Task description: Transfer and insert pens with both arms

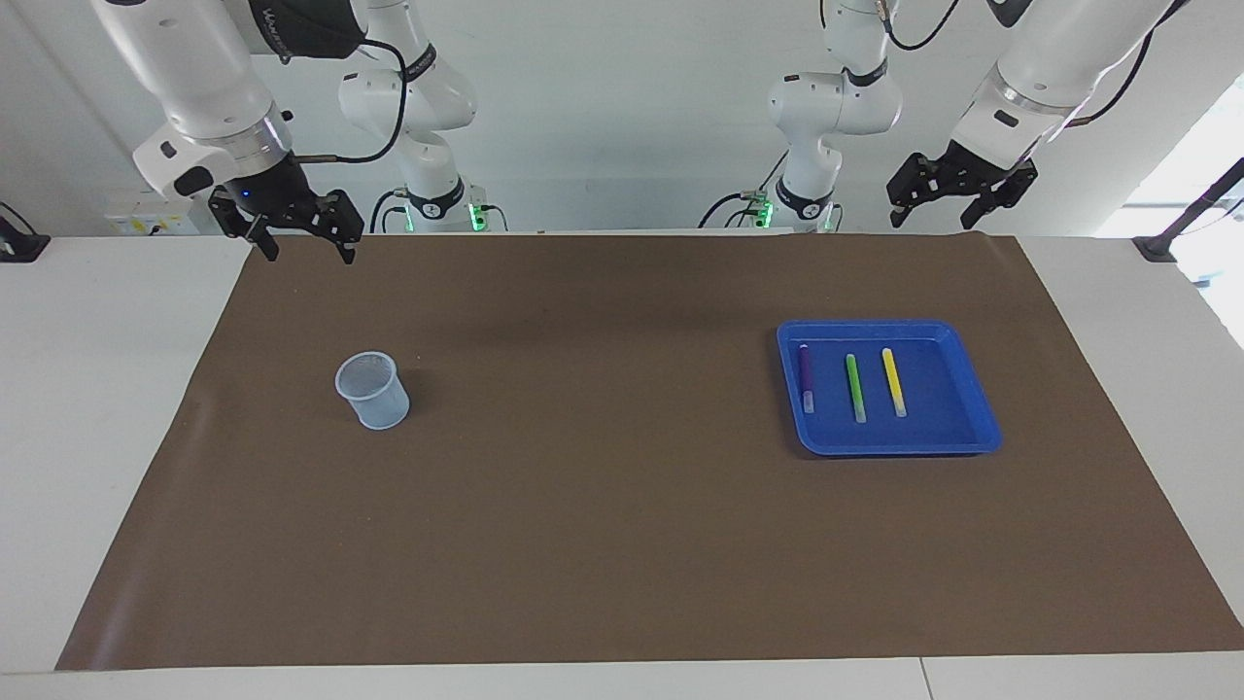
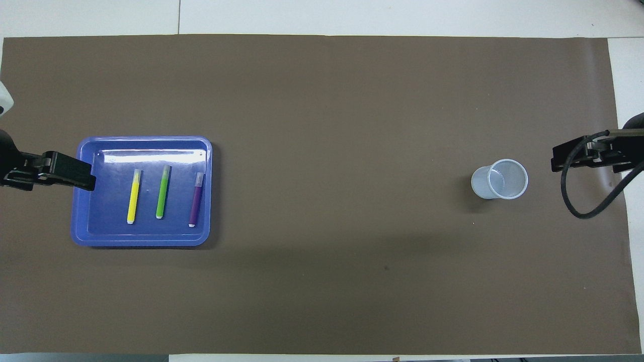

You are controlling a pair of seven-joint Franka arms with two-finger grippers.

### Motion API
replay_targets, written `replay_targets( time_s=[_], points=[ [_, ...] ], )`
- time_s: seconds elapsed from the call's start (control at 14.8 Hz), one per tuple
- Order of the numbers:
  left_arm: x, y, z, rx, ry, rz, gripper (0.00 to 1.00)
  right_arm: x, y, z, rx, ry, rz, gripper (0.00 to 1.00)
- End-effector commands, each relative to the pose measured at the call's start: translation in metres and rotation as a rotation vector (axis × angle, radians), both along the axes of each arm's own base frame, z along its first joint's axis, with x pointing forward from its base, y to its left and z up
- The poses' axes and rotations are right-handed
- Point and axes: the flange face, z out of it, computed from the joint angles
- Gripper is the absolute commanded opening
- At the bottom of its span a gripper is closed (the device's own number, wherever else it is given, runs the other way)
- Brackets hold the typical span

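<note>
three pens lie side by side in a blue tray [image 1: 957, 428], none touching another: the purple pen [image 1: 807, 378], the green pen [image 1: 855, 387] and the yellow pen [image 1: 893, 381]. the green pen sits between the other two; the purple pen is the one toward the right arm's end of the tray. each pen runs roughly from the tray's edge nearer the robots to its edge farther from them, pale end at the farther end.

the tray rests flat on a brown mat [image 1: 622, 506] that covers the worktop [image 1: 87, 389], toward the left arm's end. a translucent cup [image 1: 373, 390] stands upright on the same mat, well apart from the tray, toward the right arm's end. its mouth faces up.

left gripper [image 1: 962, 194]: raised in the air, over the middle of the tray's left edge in the overhead view, clear of the tray and the pens. jaws stand apart, nothing between them.

right gripper [image 1: 301, 233]: raised near the mat's right edge in the overhead view, well apart from the tray and clear of the cup. jaws stand apart, nothing between them.

no pen is in the cup.
</note>
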Motion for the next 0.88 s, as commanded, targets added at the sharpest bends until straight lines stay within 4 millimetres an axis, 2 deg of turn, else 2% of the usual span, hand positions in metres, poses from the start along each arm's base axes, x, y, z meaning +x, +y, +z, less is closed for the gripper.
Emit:
replay_targets(
  time_s=[0.0, 0.61, 0.81],
  points=[
    [0.0, -0.003, 0.0, -0.01, -0.018, -0.003, 1.0, -0.001, 0.002, -0.001, 0.013, -0.011, 0.002, 1.0],
    [0.003, -0.001, 0.0, -0.013, -0.042, 0.003, 1.0, -0.002, 0.001, -0.001, 0.015, -0.009, 0.001, 1.0],
    [0.001, 0.007, -0.008, -0.023, -0.056, 0.033, 1.0, -0.002, 0.001, -0.001, 0.015, -0.006, 0.004, 1.0]
  ],
)
